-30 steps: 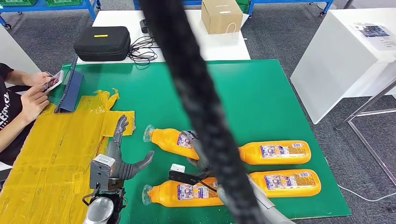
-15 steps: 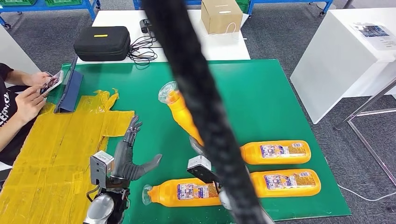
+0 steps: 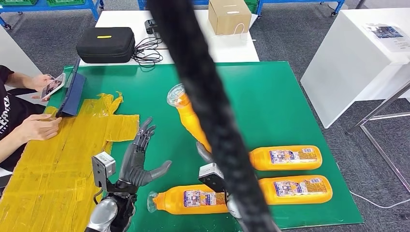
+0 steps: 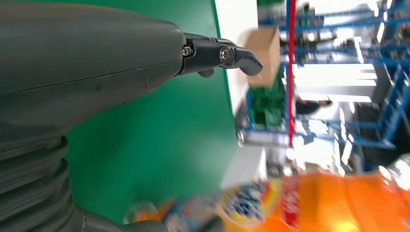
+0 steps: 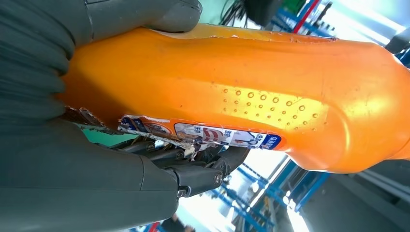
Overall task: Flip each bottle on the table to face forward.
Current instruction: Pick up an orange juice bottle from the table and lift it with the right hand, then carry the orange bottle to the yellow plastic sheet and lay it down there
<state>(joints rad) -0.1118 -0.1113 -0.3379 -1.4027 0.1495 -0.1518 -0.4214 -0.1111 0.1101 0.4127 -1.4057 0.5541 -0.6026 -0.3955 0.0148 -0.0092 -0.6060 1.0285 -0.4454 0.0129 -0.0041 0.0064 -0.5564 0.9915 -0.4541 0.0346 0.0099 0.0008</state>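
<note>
Orange plastic bottle (image 3: 189, 118), dimpled side, torn label, clear cap up, gripped in right hand (image 5: 145, 164), lifted off green table (image 3: 270, 96). Left hand (image 3: 137, 162) just beside, fingers spread, empty.

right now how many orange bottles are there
4: one lifted in the right hand, bottle; one lying near the left hand, bottle; two lying at right. The cable may hide more.
</note>
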